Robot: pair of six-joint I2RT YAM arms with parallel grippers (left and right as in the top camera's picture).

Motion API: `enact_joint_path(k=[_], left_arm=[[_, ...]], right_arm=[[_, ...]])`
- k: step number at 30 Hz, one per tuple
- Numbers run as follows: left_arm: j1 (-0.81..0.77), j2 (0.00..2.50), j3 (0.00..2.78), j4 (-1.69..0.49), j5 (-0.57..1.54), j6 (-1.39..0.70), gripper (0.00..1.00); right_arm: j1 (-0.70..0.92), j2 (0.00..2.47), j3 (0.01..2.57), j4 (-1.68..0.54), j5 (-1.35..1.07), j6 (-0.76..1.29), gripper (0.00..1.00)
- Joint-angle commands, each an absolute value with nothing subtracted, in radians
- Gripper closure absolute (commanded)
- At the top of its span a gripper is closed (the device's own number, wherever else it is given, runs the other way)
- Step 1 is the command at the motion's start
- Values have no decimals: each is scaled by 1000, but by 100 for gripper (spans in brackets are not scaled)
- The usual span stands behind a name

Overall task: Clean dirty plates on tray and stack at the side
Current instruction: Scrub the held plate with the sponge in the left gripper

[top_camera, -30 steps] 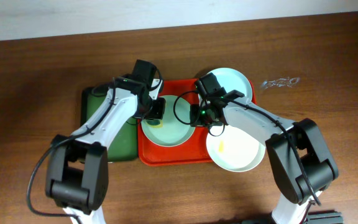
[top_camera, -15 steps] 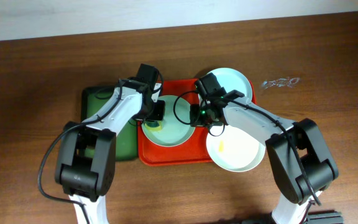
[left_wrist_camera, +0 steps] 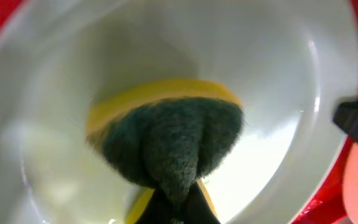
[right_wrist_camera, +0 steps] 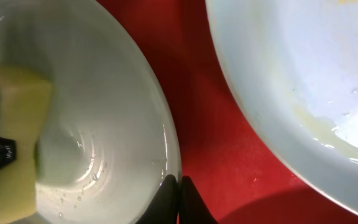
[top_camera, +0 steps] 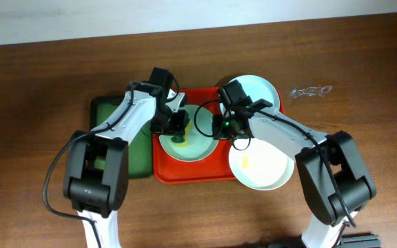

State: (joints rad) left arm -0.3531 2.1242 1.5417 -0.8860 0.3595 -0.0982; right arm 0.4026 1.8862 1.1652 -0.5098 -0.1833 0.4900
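Pinching a folded sponge (left_wrist_camera: 173, 149), the left gripper (left_wrist_camera: 176, 210) presses its yellow foam face, coarse green scouring side above, into the glossy, shallow plate (left_wrist_camera: 278, 74) to scrub it. The right gripper (right_wrist_camera: 179, 198) is closed narrowly on that plate's thin rim, apparently steadying it on the smooth red tray (right_wrist_camera: 207, 124). A far plate (top_camera: 264, 88) and a near plate (top_camera: 257, 169) sit just beside it.

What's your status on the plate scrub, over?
Left gripper shut on sponge, pressed into plate on red tray. Right gripper shut on that plate's rim. Two other plates lie to the right. Nothing blocking.
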Motion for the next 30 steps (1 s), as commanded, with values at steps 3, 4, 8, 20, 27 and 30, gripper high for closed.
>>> enact_joint_path(k=[3, 4, 8, 20, 27, 30], left_arm=[[-353, 2020, 1584, -888, 147, -127, 100], [-353, 2022, 1582, -888, 108, -127, 100], [-360, 2046, 1528, -840, 83, -143, 100], [-405, 2118, 1441, -719, 431, -171, 100], [-387, 2022, 1544, -772, 297, -172, 100], [-390, 2016, 1539, -795, 98, -172, 100]], right_arm=[[406, 1905, 1176, -509, -190, 484, 96], [406, 1905, 1176, -509, -190, 484, 96], [406, 1905, 1176, -509, -190, 484, 96], [406, 1905, 1176, -508, -190, 484, 96], [406, 1905, 1176, -509, -190, 484, 96], [406, 1905, 1176, -509, -190, 484, 96]])
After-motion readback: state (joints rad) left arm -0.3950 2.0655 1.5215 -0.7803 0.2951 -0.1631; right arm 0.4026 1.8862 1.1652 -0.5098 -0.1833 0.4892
